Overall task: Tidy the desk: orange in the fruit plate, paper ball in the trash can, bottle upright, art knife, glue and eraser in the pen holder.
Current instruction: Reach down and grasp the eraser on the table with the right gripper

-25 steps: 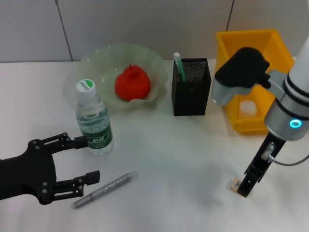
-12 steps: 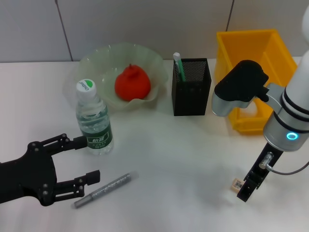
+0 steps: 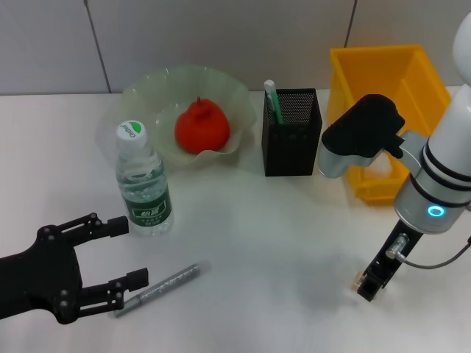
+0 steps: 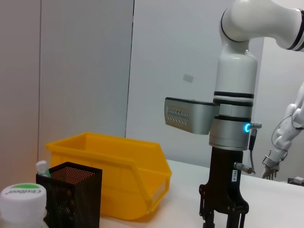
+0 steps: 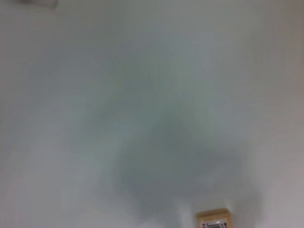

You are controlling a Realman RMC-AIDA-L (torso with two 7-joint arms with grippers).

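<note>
Right gripper stands vertical on the desk, its tip at the eraser; finger spacing cannot be told. Bare desk lies on its left. Left gripper, spread wide, flanks open desk between bottle and glue.

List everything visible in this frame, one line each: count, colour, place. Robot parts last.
desk: one, white, under everything.
fruit plate: one, pale green, rear left.
orange: one, reddish-orange, in the fruit plate.
bottle: one, clear with green label, upright, front of the plate.
pen holder: one, black mesh, centre rear.
art knife: one, mint-green, standing in the pen holder.
trash can: one, yellow, rear right.
glue: one, silver-grey, lying front left.
eraser: one, beige, front right.
left gripper: black, open, beside the glue.
right gripper: black, at the eraser.
</note>
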